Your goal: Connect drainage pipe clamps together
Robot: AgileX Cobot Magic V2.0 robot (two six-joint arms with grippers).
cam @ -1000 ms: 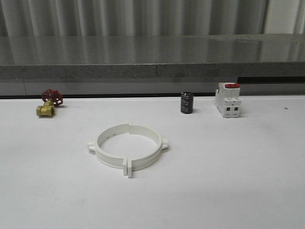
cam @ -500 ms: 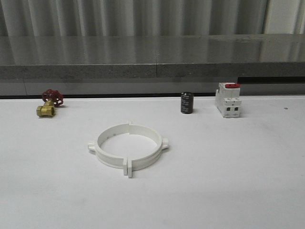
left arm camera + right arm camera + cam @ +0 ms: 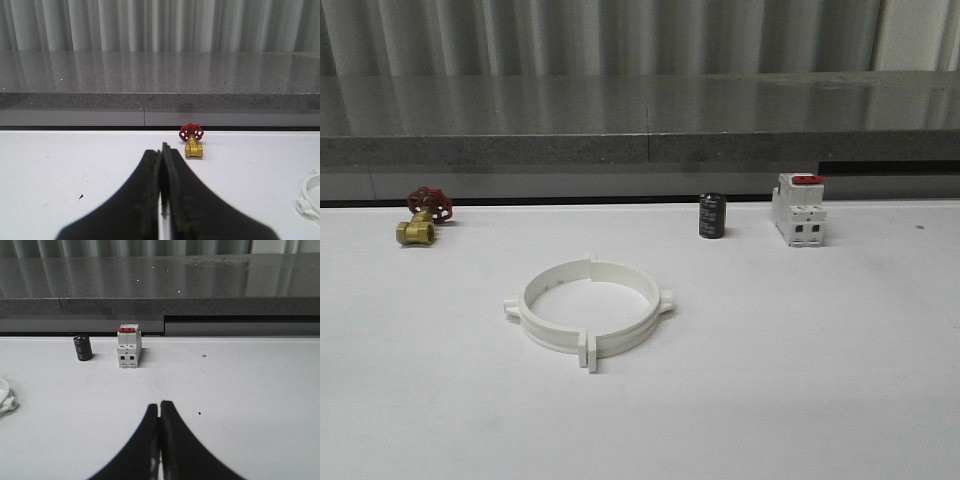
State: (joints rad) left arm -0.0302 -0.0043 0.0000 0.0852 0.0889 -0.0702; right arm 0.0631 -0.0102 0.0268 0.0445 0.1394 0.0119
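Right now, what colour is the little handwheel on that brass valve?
Red, on the brass valve; clearest in the left wrist view.

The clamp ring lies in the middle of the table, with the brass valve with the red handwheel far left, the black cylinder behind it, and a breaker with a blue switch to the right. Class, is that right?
One detail is wrong: the switch on the breaker is red, not blue, as the front view shows. The clamp ring, brass valve and black cylinder are as stated.

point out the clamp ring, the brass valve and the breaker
clamp ring [image 3: 545, 322], front view, near-left band of the ring
brass valve [image 3: 416, 232], front view, brass body under the red handwheel
breaker [image 3: 798, 218], front view, white front face
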